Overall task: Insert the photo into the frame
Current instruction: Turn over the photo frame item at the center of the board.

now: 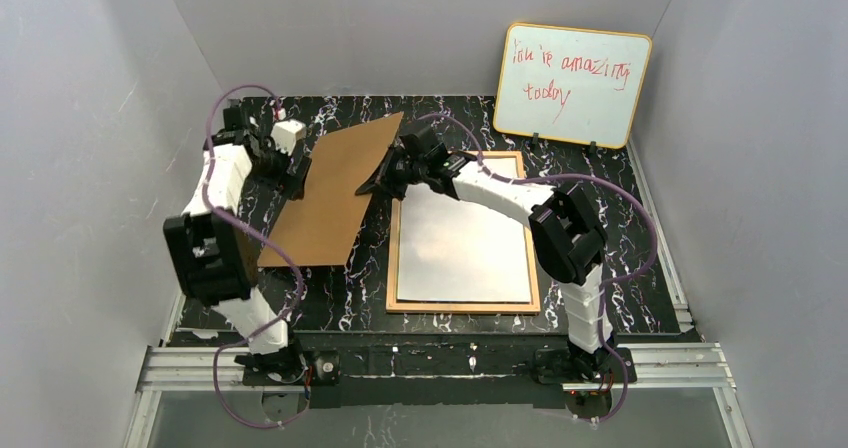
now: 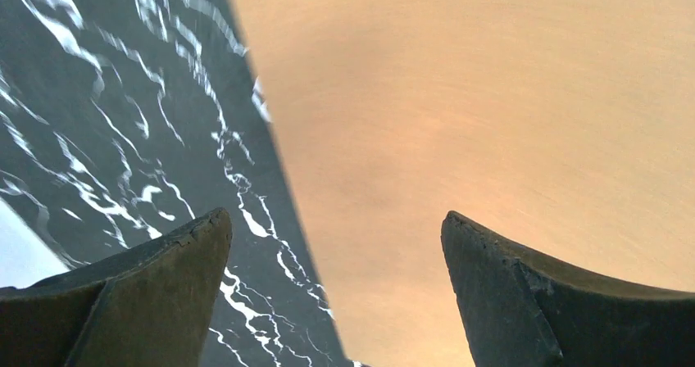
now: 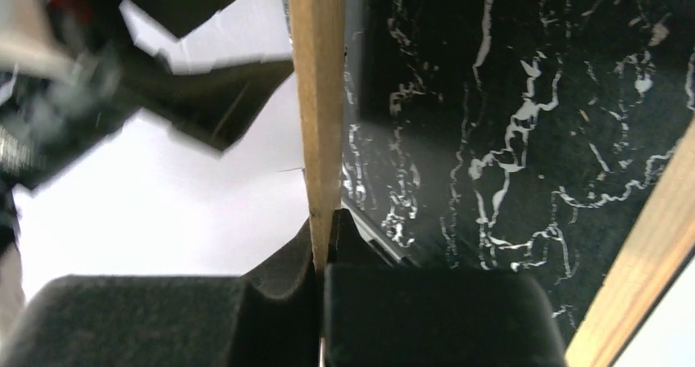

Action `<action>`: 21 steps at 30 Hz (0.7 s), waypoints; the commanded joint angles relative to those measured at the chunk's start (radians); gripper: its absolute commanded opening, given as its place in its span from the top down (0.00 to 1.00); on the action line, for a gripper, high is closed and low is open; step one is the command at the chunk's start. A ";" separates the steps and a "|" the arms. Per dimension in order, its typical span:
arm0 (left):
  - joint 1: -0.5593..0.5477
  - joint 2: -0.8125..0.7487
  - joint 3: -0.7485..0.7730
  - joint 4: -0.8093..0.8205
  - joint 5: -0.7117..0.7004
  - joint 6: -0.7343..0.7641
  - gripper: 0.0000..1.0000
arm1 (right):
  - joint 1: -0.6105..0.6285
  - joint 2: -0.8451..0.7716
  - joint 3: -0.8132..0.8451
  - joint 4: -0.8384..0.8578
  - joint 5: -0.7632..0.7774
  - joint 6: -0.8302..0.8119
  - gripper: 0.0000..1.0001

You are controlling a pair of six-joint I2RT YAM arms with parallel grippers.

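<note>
Right fingers (image 3: 410,310) pinch the panel (image 1: 335,193) by its edge, tilted off the bench (image 1: 620,268); left fingers (image 2: 164,277) spread beside it. We see the photo (image 1: 465,243) white-side up in the frame (image 1: 465,307). Thin grip: panel could slip and knock it askew.

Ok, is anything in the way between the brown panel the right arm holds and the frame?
Nothing loose that I can see. The panel, pinched in the right fingers, tilts up left of the frame. Only a white sheet lies inside it, but the right arm itself reaches over the frame's far edge.
</note>
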 commanded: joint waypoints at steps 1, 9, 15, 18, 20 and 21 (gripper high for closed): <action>-0.008 -0.328 -0.086 -0.079 0.354 0.262 0.02 | -0.064 -0.017 0.100 0.137 -0.087 0.111 0.99; -0.008 -0.556 -0.048 -0.351 0.506 0.661 0.02 | -0.134 -0.051 0.095 0.214 -0.197 0.276 0.99; -0.009 -0.664 -0.054 -0.513 0.583 0.925 0.02 | -0.147 -0.109 -0.007 0.343 -0.248 0.392 0.99; -0.017 -0.724 -0.096 -0.487 0.610 0.977 0.03 | -0.140 -0.135 -0.070 0.422 -0.249 0.459 0.99; -0.025 -0.746 -0.109 -0.478 0.615 1.005 0.04 | -0.130 -0.145 -0.079 0.432 -0.236 0.472 0.99; -0.027 -0.753 -0.116 -0.474 0.616 1.016 0.04 | -0.125 -0.147 -0.078 0.434 -0.230 0.478 0.99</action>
